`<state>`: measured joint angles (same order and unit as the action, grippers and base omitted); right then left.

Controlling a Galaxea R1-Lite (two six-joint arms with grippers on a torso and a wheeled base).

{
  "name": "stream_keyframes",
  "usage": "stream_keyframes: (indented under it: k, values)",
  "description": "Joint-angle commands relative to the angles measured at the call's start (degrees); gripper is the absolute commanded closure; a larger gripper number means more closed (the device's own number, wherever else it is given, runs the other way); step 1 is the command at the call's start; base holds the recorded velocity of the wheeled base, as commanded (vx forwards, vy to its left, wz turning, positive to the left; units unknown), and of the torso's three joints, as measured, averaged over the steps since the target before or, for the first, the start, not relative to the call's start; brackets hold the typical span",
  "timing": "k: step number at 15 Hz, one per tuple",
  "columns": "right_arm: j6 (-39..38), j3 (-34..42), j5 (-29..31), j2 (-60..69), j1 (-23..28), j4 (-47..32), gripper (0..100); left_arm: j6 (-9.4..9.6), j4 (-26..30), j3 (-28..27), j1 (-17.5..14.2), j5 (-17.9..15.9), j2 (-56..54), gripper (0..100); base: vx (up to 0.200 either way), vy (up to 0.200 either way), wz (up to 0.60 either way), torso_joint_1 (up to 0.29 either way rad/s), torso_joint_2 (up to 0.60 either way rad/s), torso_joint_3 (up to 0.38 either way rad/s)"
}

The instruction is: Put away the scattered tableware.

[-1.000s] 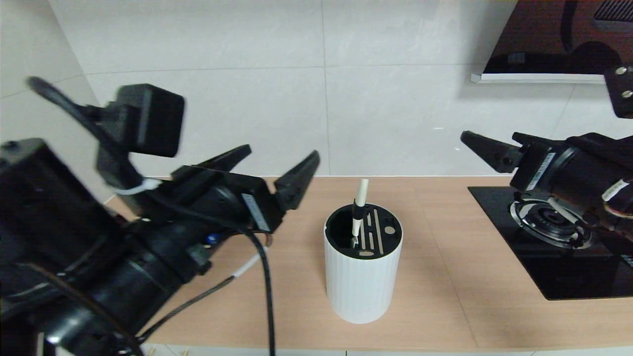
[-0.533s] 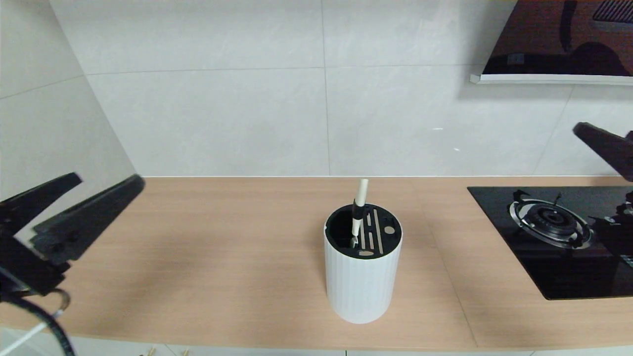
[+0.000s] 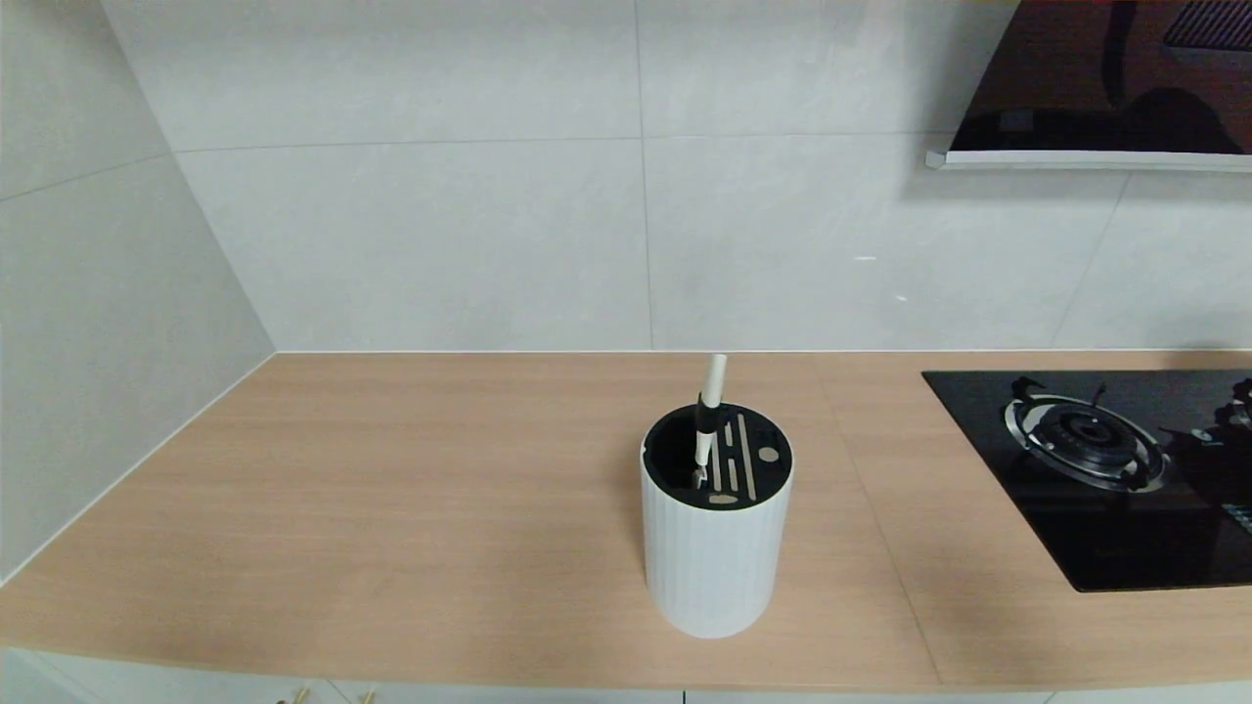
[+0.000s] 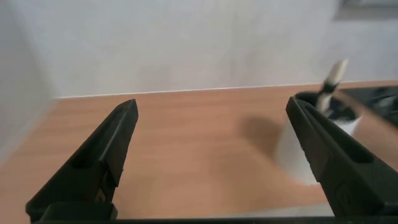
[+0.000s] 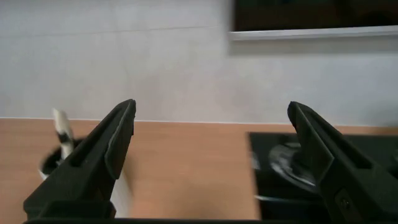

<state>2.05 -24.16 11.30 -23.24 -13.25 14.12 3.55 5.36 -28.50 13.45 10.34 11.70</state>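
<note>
Wide, empty — left gripper (image 4: 211,107), right gripper (image 5: 211,107)

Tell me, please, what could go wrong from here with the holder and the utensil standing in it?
1. The tall white holder stands free near the front edge of the countertop; a knock from an arm might tip it over.
2. The utensil leans, its handle well above the rim; an approaching gripper could catch it.
3. The left gripper and right gripper both have fingers spread wide, so a sideways sweep might clip the holder.
</note>
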Motion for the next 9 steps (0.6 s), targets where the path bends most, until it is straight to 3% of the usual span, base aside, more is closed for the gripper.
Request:
stream_keyframes:
  k: [1, 4, 6, 9]
  values:
    - [0.94, -4.05, 0.04, 16.12, 6.04, -11.30, 0, -0.65, 0.35, -2.17, -3.43, 1.88, -6.08, 0, 0.000, 0.000, 0.00, 0.000, 0.00, 0.000]
    - [0.68, -3.26, 0.39, 18.84, 10.70, -12.80, 0, -3.90, 0.70, -0.33, -10.81, 1.35, -7.22, 0, 0.000, 0.000, 0.00, 0.000, 0.00, 0.000]
    - [0.68, -0.89, 0.39, 20.60, 12.72, -12.89, 0, -3.81, 3.34, 3.01, -13.71, -0.93, -11.09, 0, 0.000, 0.000, 0.00, 0.000, 0.00, 0.000]
    - [0.50, 9.84, 0.04, 23.24, 13.43, -12.53, 0, -4.25, 3.25, 12.15, -13.62, -2.43, -11.62, 0, 0.000, 0.000, 0.00, 0.000, 0.00, 0.000]
